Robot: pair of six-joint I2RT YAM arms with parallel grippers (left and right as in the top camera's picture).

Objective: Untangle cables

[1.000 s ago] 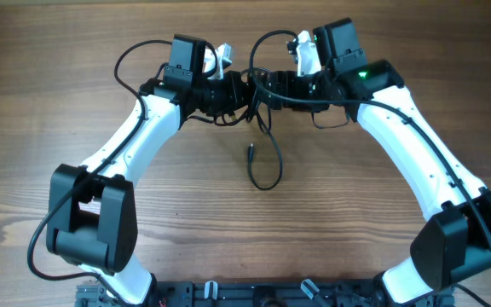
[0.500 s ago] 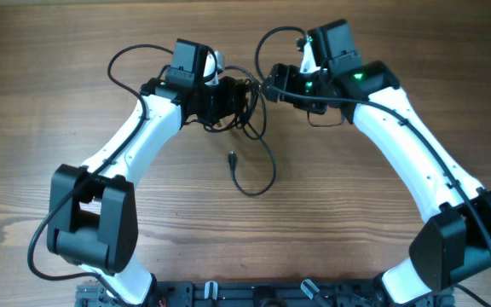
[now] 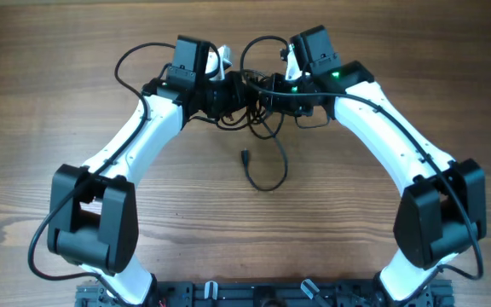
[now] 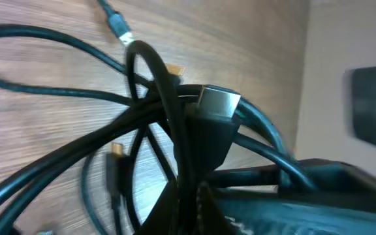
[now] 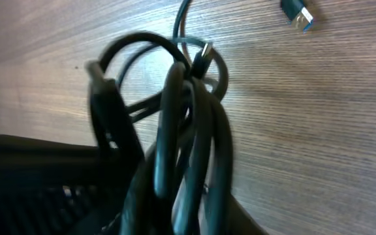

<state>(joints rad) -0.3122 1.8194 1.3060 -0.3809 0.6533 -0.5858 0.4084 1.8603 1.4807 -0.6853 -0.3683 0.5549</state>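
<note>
The cables [image 3: 254, 109] are a small black knot hanging between my two grippers at the far middle of the table. One loose strand [image 3: 269, 170] loops down onto the wood and ends in a small plug [image 3: 245, 156]. My left gripper [image 3: 231, 92] is shut on the cables. In the left wrist view the strands [image 4: 168, 98] and a silver-tipped plug [image 4: 217, 101] fan out from the left gripper [image 4: 194, 212]. My right gripper [image 3: 268, 88] sits close against the knot from the right. In the right wrist view several strands [image 5: 194, 117] run down between the jaws of the right gripper [image 5: 188, 209], which are closing on them.
The arms' own thicker wires arc behind the wrists [image 3: 135, 60] [image 3: 258, 47]. Both arm bases [image 3: 92, 222] [image 3: 437, 222] and a black rail [image 3: 271, 294] stand along the front edge. A loose plug [image 5: 297, 14] lies on the wood on the near side of the knot.
My right gripper has moved left up against the knot and is closing on the strands. The loose strand has swung slightly right. The left gripper has kept its hold.
</note>
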